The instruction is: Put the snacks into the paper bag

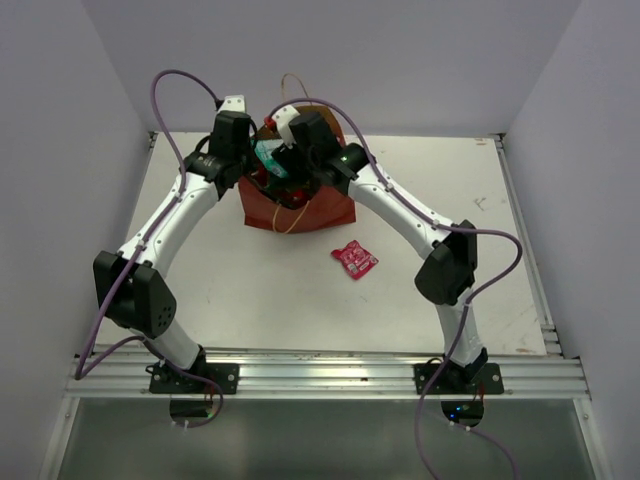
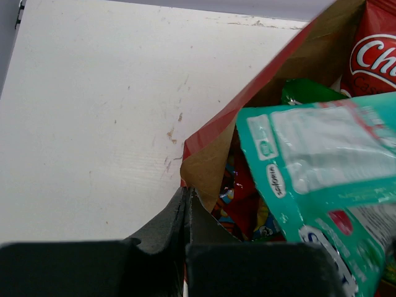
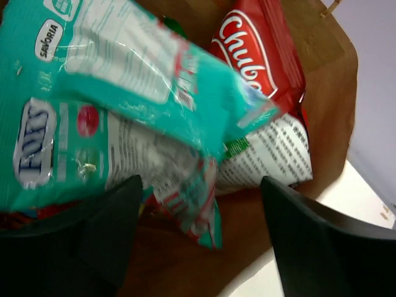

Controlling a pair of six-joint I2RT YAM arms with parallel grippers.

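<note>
1. Several crinkly packets fill your upright paper bag (image 1: 300,210) at upper centre, with the teal packet (image 3: 124,93) topmost over the red bag (image 3: 253,55).
2. Only the overhead view shows the small pink packet (image 1: 354,259), flat on the table (image 1: 250,290) just in front of the bag's right corner.
3. Your left gripper (image 2: 187,247) pinches the brown paper rim. Your right gripper (image 3: 198,229) has its jaws apart above the teal packet.

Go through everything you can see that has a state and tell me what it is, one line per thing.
paper bag: upright, mouth open, packets inside
teal packet: at the bag's mouth on top of the others, not gripped
red packet: inside the bag
pink packet: flat on the table, outside the bag
left hand: shut, pinching the bag's rim
right hand: open over the bag
</note>
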